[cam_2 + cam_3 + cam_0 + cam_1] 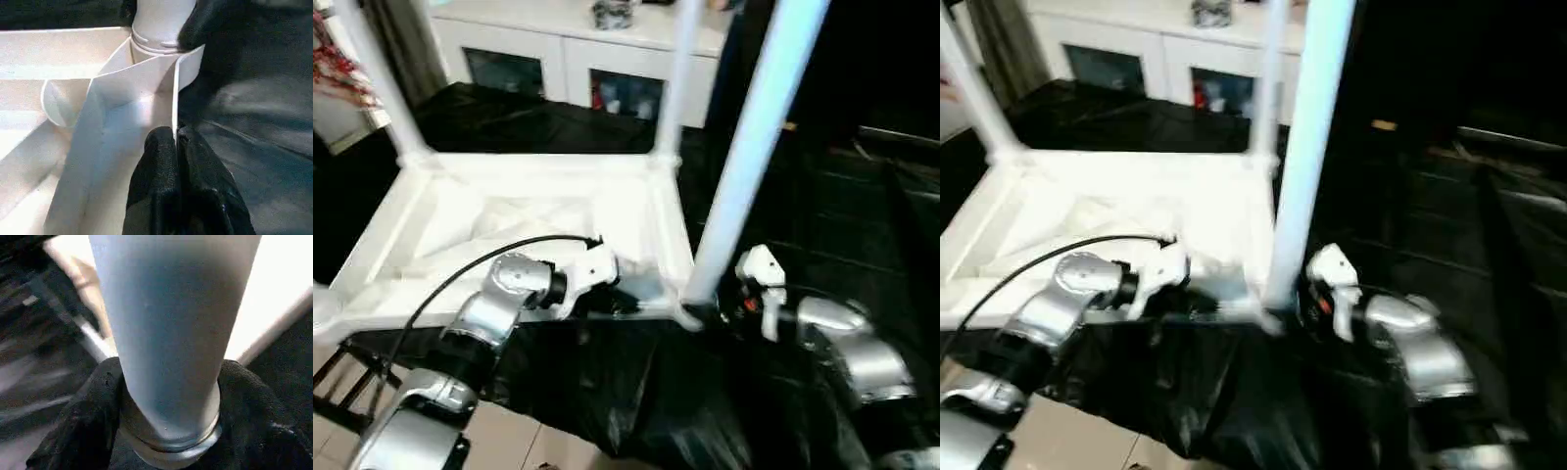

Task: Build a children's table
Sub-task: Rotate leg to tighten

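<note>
The children's table lies upside down, its white ribbed top on black sheeting. Legs stand in the far left socket and the far right socket. A third leg rises tilted from the near right corner socket. My right gripper is shut around that leg's base, one black finger on each side. My left gripper is shut on the top's thin side wall, close to the same corner.
A white cabinet with glass doors stands behind the work. Black sheeting covers the surface and hangs over its near edge. Tiled floor shows below. A black cable runs along my left forearm.
</note>
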Motion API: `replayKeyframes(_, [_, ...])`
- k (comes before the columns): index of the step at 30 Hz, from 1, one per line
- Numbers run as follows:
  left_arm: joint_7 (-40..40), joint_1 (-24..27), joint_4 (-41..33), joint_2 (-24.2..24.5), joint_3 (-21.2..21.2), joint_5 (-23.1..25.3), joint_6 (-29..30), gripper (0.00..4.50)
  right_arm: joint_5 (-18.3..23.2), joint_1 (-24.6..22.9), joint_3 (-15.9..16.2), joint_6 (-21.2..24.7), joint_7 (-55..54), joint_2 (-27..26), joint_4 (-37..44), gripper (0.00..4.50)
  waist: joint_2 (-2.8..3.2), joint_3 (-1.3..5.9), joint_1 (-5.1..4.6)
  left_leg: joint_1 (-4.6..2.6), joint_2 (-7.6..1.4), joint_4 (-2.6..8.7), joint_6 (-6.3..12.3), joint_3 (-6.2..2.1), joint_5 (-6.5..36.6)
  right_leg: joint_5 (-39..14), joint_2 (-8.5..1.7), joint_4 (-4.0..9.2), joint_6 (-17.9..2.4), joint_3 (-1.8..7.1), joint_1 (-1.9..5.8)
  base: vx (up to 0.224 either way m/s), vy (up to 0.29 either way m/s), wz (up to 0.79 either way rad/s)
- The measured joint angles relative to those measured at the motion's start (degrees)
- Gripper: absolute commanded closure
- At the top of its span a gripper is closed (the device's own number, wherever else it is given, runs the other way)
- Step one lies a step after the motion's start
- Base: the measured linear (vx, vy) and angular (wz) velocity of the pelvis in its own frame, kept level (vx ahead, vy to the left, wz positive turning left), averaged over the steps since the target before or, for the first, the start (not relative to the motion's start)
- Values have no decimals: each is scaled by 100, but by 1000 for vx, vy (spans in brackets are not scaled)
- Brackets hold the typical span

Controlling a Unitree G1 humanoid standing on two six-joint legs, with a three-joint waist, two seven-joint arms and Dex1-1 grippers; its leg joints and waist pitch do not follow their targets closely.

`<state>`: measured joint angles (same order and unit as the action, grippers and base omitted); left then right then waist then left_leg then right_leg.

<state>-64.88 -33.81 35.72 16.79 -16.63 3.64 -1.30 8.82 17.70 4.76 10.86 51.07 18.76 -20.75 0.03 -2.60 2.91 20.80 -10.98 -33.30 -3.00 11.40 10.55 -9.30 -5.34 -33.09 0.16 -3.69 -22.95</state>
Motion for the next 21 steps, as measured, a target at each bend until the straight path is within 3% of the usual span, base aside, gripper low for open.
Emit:
replayKeyframes(1, [87,0,15,-36,3,15,11,450,-2,11,-13,-24,-146,-44,-44,189,0,0,-11,-4,1,0,0,-1,0,-2,-1,5,3,0,2,0,0,0])
replayKeyframes(4, [993,-96,262,-467,118,211,191,450,-212,213,-401,-300,-1667,-829,-561,189,5,-9,-97,-11,5,-10,0,-4,0,-3,-5,9,5,-2,0,0,0,0])
replayKeyframes(8, [1755,-188,400,-923,120,337,387,450,-435,581,-634,-423,-3058,-1336,-1035,189,14,-14,-152,2,10,-26,0,-18,0,-5,-8,24,7,-9,-12,0,0,0])
replayKeyframes(13, [1956,-194,404,-981,122,423,384,450,-503,682,-665,-675,-3477,-1524,-1266,189,17,-14,-145,5,10,-16,1,-19,0,-4,-6,26,7,-10,-17,0,0,0])
replayKeyframes(15, [1953,-194,401,-983,124,431,367,450,-501,685,-676,-777,-3493,-1540,-1317,119,17,-14,-145,6,10,-17,0,-19,0,-4,-6,25,7,-9,-17,0,0,0])
replayKeyframes(21, [1612,-65,129,-874,92,383,341,450,-474,482,-597,-737,-3078,-1368,-990,85,19,-15,-117,16,10,-11,0,-16,0,-1,-6,11,3,-3,-24,0,0,0])
